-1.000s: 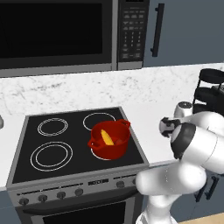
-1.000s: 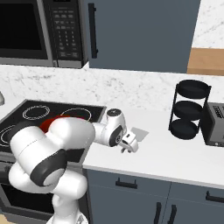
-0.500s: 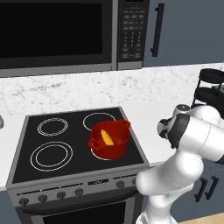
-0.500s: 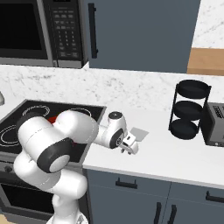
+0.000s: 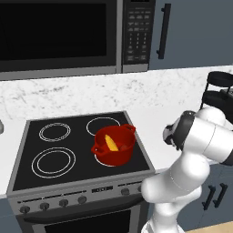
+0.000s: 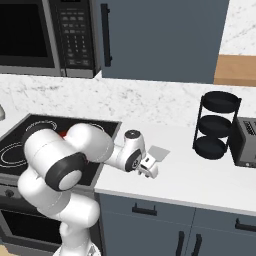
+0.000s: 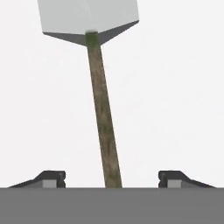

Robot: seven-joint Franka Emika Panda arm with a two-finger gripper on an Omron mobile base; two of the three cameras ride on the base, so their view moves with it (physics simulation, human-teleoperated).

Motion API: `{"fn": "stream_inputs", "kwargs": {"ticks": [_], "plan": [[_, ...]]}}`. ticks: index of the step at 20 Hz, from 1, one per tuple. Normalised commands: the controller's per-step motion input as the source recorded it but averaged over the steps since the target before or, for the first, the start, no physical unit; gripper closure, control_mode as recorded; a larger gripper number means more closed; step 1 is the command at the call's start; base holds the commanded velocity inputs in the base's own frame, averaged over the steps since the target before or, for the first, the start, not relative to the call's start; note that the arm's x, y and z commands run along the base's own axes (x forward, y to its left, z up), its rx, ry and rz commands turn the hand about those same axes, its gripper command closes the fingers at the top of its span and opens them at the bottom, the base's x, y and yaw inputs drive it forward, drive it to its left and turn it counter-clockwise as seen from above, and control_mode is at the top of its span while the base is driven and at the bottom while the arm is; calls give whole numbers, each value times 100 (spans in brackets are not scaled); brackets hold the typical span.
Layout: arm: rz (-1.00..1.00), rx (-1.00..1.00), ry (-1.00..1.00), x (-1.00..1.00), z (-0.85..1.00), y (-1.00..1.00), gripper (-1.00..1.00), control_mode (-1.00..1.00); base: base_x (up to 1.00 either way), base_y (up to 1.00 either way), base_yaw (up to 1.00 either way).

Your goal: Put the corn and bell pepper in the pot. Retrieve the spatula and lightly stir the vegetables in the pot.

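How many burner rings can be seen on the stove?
3 clear: back-left, front-left, back-right. The pot stands front-right and may hide a fourth.

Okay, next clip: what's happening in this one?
The arm has reached over the white counter right of the stove, gripper open and lined up over the spatula. In the hand view the handle runs up between the two fingertips to the grey blade; nothing is gripped yet. On the stove, the red pot already holds the corn. I can't make out a bell pepper in it. A black tiered rack and toaster stand further right.
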Motion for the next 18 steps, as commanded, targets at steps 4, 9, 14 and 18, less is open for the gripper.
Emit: {"fn": "stream_inputs", "kwargs": {"ticks": [4,9,14,18], "plan": [[0,0,0,4,-2,0,100,-100,0,0,0],[0,0,0,3,-1,0,100,-100,0,0,0],[0,0,0,6,-1,0,100,-100,0,0,0],[0,0,0,0,0,0,100,-100,0,0,0]]}}
